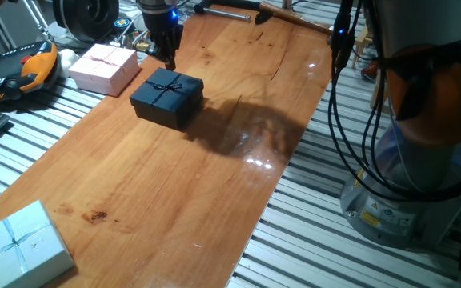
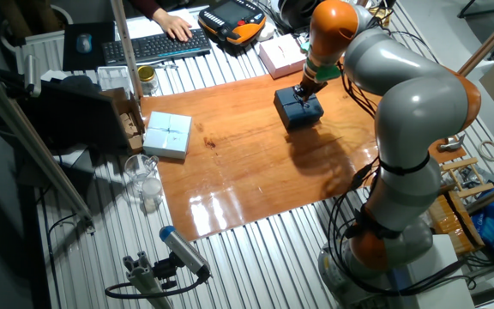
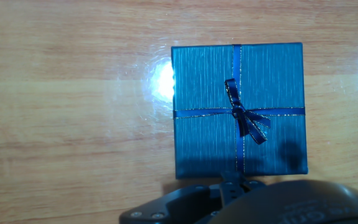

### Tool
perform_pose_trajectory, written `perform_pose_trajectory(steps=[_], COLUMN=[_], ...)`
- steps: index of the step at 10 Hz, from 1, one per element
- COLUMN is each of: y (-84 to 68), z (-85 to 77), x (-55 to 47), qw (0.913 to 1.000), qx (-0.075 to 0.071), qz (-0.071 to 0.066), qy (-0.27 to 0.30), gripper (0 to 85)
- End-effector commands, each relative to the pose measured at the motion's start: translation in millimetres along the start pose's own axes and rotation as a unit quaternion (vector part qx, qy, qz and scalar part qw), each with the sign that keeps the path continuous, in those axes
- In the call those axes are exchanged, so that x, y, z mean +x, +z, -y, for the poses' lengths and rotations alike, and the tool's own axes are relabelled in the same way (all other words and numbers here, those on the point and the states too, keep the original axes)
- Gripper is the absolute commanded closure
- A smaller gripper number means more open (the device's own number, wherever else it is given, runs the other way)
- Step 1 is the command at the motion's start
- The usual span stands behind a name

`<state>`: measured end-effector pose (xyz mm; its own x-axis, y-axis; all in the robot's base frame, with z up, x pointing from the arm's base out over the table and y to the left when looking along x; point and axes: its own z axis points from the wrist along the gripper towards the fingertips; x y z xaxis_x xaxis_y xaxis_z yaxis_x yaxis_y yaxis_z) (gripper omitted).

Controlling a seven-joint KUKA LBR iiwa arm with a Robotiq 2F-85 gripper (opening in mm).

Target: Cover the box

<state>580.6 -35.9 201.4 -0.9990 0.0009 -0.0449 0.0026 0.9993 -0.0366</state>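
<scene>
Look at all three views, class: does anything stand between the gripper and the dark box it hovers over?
Nothing visible does. The gripper hangs just above the dark ribboned box, whose lid is already on. The pink box and pale blue box lie off to the sides.

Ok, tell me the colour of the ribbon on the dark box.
Dark blue with gold edging on the ribbon; hand view shows it best.

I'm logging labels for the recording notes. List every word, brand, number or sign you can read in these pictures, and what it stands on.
No text can be read in any view.
Yellow sticker on the grey robot arm base: print too small to read.
Embossed lettering on the black camera housing, hand view: cut off at the edge, unreadable.
Dark blue ribboned square gift box: no lettering.
Pink box and pale blue box: no lettering.
</scene>
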Motion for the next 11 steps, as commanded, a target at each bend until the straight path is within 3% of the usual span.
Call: perform_pose_trajectory(steps=[1,11], y=[0.4,2.2], z=[-0.1,-0.3], x=[-0.3,-2.1], qw=[1.0,1.0], qx=[0.0,0.002], qz=[0.0,0.002], qy=[0.0,-0.001], gripper=[85.0,85.0])
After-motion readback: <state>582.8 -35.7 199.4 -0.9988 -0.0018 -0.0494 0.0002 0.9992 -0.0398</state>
